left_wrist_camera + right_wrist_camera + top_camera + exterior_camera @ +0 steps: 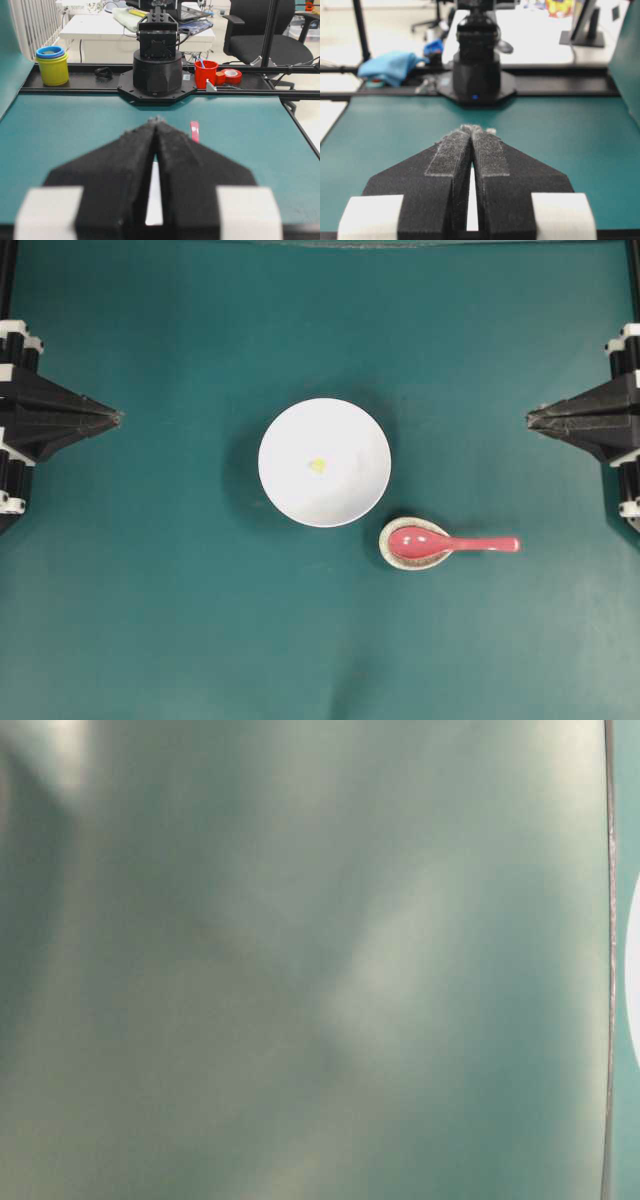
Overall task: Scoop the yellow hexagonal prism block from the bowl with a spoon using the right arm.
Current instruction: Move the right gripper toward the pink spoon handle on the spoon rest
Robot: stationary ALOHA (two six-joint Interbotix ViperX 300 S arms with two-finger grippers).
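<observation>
The white bowl [324,462] sits mid-table with the tiny yellow hexagonal prism block [317,466] inside it. To its lower right the pink-red spoon [450,543] lies with its scoop in a speckled beige spoon rest [413,544], handle pointing right. My right gripper [530,419] is shut and empty at the right edge, tips toward the bowl, well apart from the spoon. My left gripper [118,418] is shut and empty at the left edge. In the left wrist view the spoon handle [194,131] peeks past the shut left gripper [157,121]. The right wrist view shows the shut right gripper [472,129], with the bowl's white visible in the slit behind its tips.
Green mat [180,620] covers the table. The table-level view is a blurred green surface with a white bowl edge [633,980] at far right. Beyond the table are the opposite arm bases [158,60] [477,65], a yellow cup [52,65] and a red cup [206,73].
</observation>
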